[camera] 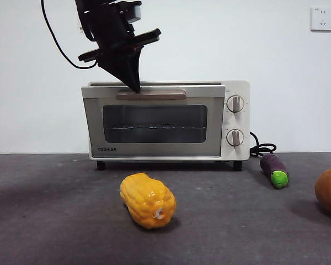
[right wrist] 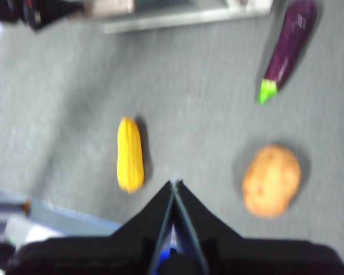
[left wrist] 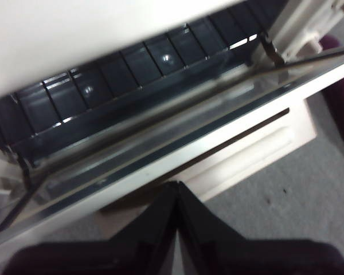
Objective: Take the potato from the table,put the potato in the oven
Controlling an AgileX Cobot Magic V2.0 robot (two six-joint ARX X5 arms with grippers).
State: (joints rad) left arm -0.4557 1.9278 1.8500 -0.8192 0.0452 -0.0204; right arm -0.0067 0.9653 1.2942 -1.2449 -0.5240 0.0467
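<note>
Up at the oven (camera: 165,120), the left claw (camera: 135,87), pinched together, touches the door's handle (camera: 151,95), while the right claw (right wrist: 175,184), also together, hangs above the worktop (camera: 55,221) between corn (camera: 148,200) and potato (camera: 329,190), eggplant (camera: 274,169) beyond.

Even indoor light, sharp front view, soft wrist views.
In the front view the corn cob (camera: 148,200) and oven (camera: 165,120) are crisp, each dropping a soft shadow on the grey surface (camera: 55,221); the glass door carries a faint sheen. The right wrist view is blurred throughout, smearing the potato (right wrist: 272,180) and eggplant (right wrist: 288,47). The left wrist view is dim and soft, with 2 small glints inside the oven.
</note>
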